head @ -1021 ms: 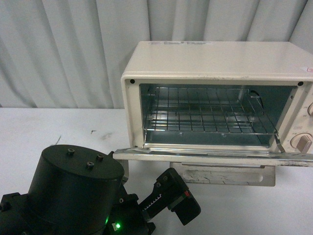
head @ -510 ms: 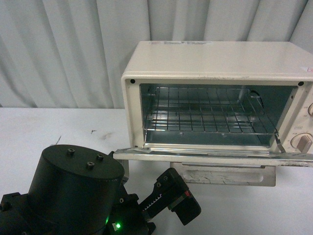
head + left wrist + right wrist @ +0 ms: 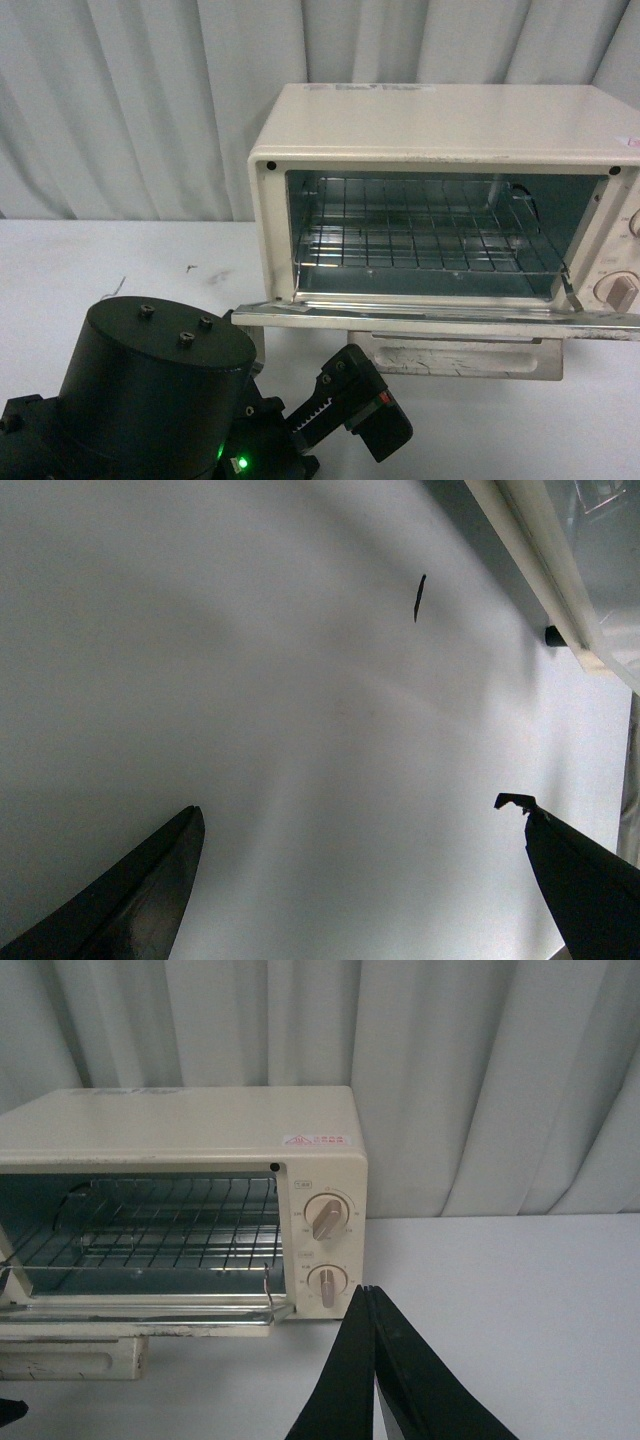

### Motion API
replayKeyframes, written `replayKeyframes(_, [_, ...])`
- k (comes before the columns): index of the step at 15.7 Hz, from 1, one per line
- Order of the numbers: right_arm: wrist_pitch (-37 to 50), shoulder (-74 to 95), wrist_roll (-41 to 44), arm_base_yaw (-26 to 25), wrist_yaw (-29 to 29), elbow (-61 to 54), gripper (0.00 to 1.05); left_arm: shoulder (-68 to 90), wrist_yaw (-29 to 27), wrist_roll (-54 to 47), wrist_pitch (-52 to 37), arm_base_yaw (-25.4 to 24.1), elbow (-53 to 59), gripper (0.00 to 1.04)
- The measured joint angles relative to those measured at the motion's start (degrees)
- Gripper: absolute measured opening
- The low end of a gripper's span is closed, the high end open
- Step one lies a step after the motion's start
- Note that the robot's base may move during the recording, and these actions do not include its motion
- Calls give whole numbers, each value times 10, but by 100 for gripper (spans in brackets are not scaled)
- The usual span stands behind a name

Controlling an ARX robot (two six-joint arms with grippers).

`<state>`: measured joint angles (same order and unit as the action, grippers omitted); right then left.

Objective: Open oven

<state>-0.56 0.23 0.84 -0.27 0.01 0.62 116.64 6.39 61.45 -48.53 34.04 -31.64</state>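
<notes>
The cream-white oven (image 3: 440, 130) stands on the white table with its drop-down door (image 3: 430, 322) folded flat open, the beige bar handle (image 3: 465, 358) hanging below its front edge. The wire rack (image 3: 420, 240) shows inside. The oven also shows in the right wrist view (image 3: 190, 1140), with two round knobs (image 3: 325, 1218) on its panel. My left gripper (image 3: 365, 825) is open and empty over bare table, below the door's left corner. My right gripper (image 3: 369, 1292) is shut and empty, in front of the oven's knob side.
The left arm's black motor housing (image 3: 150, 385) fills the front view's lower left. A grey curtain (image 3: 120, 100) hangs behind the table. A small dark mark (image 3: 419, 597) lies on the table surface near the door edge (image 3: 545, 555).
</notes>
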Motion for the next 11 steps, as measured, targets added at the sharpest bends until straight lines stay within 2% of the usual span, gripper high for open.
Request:
replayKeyframes(5, [3, -1, 0, 0, 0, 0, 2, 0, 1, 0, 0, 0, 0, 98])
replayKeyframes(6, [3, -1, 0, 0, 0, 0, 7, 0, 1, 0, 0, 0, 0, 98])
replayKeyframes(11, [3, -1, 0, 0, 0, 0, 59, 0, 1, 0, 0, 0, 0, 98])
